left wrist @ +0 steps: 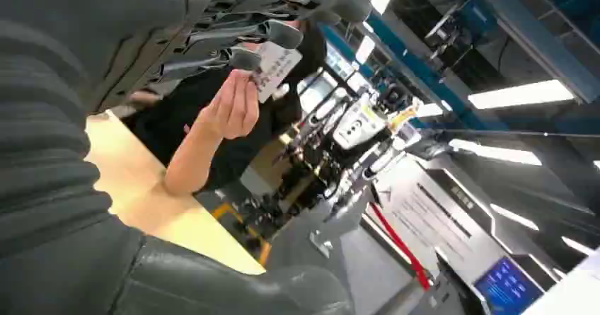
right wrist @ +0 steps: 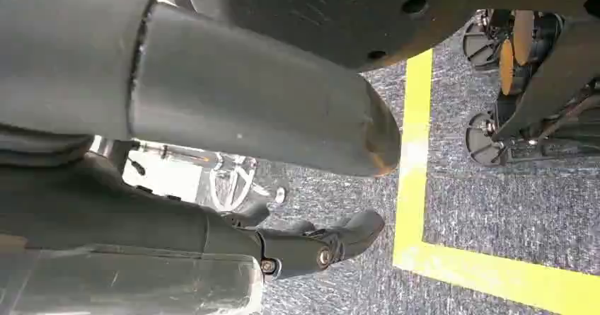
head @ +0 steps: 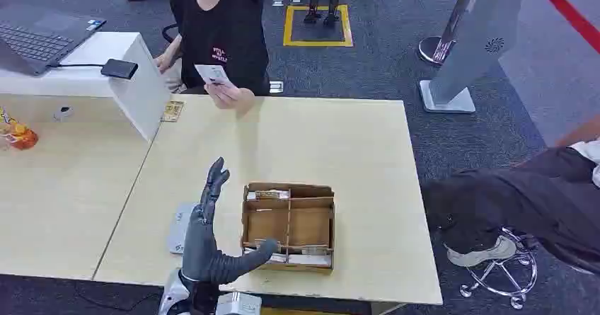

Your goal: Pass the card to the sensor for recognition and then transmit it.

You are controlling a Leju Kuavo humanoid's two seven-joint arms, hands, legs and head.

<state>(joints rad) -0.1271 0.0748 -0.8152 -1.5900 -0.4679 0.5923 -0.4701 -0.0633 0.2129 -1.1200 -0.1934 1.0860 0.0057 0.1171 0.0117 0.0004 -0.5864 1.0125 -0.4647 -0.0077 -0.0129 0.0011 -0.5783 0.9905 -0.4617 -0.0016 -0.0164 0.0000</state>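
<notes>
Card (head: 211, 73): held by person's hand (head: 228, 94) beyond the desk (head: 354, 152), offered for handover; left robot hand (head: 212, 237) raised, fingers spread, empty.

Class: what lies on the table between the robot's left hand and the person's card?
Bare tabletop lies between the left hand and the card, head view.

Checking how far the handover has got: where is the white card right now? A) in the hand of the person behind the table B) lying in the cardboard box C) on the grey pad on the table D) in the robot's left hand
A: the person's hand holds the card beyond the table's far edge, while the robot's left hand is raised with fingers spread and nothing in it.
</notes>
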